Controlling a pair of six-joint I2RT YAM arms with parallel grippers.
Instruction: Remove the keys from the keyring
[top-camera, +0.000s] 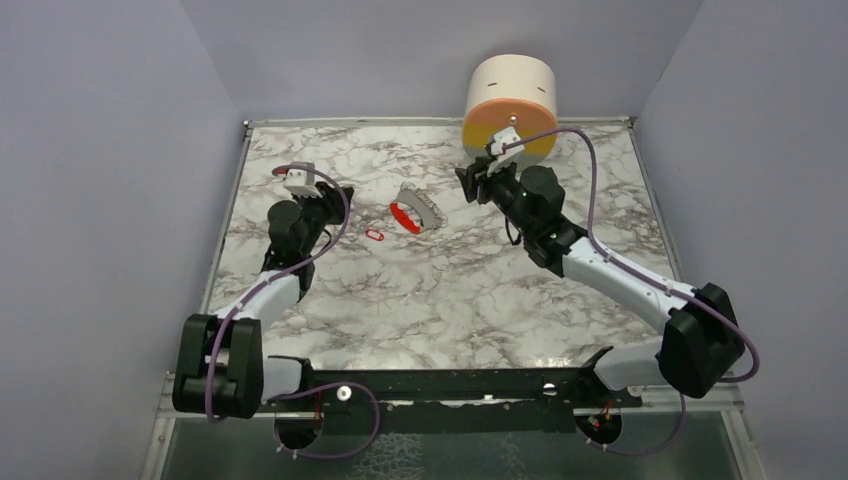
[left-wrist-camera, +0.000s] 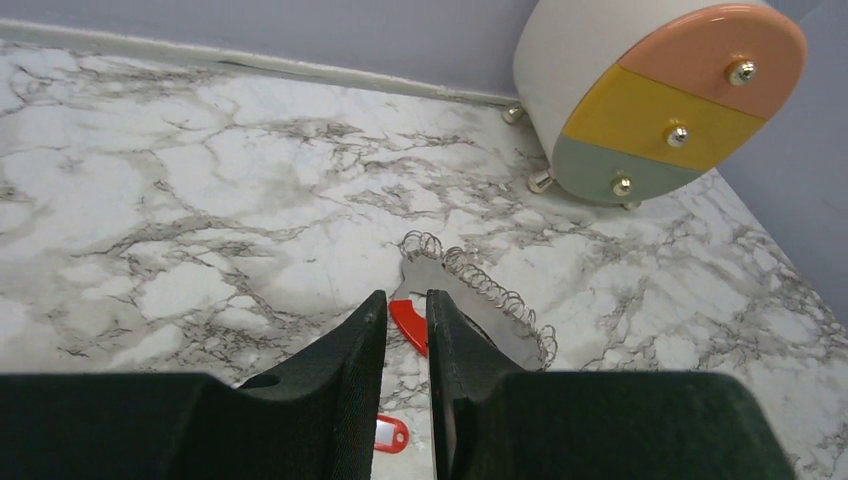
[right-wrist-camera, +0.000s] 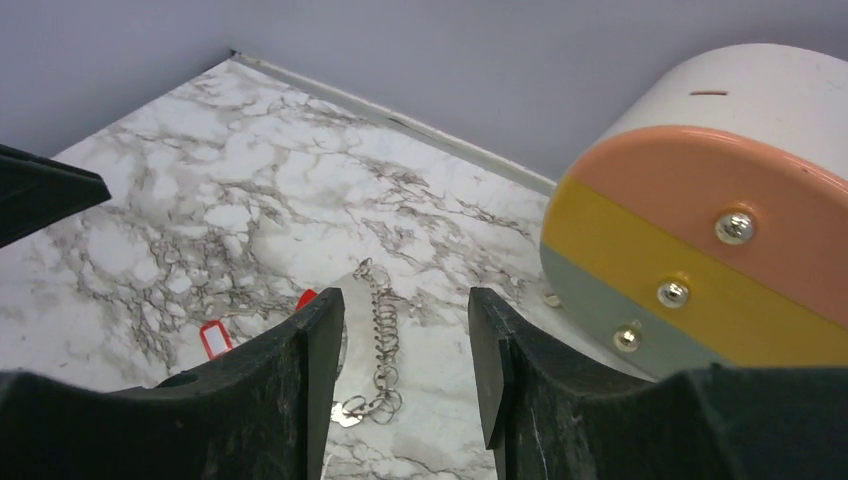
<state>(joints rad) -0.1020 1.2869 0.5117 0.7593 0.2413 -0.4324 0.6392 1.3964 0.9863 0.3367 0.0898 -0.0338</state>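
Note:
The keyring (top-camera: 415, 210) lies mid-table: a red curved clip (top-camera: 403, 218) against a grey crescent plate, with a silver chain (right-wrist-camera: 385, 335) ending in thin rings and a small silver piece (right-wrist-camera: 345, 412). A small red key (top-camera: 375, 235) tag lies apart, just left of it; it also shows in the left wrist view (left-wrist-camera: 388, 435) and the right wrist view (right-wrist-camera: 215, 338). I cannot pick out a dark-headed key. My left gripper (top-camera: 343, 196) hovers left of the clip (left-wrist-camera: 410, 322), jaws a narrow gap apart, empty (left-wrist-camera: 406, 297). My right gripper (top-camera: 467, 178) hovers right of the chain, open and empty (right-wrist-camera: 405, 300).
A round white drawer unit (top-camera: 510, 95) with pink, yellow and grey-green fronts stands at the back right, close behind my right gripper; it also shows in the left wrist view (left-wrist-camera: 640, 100) and the right wrist view (right-wrist-camera: 700, 240). Lilac walls enclose the marble table (top-camera: 450, 300).

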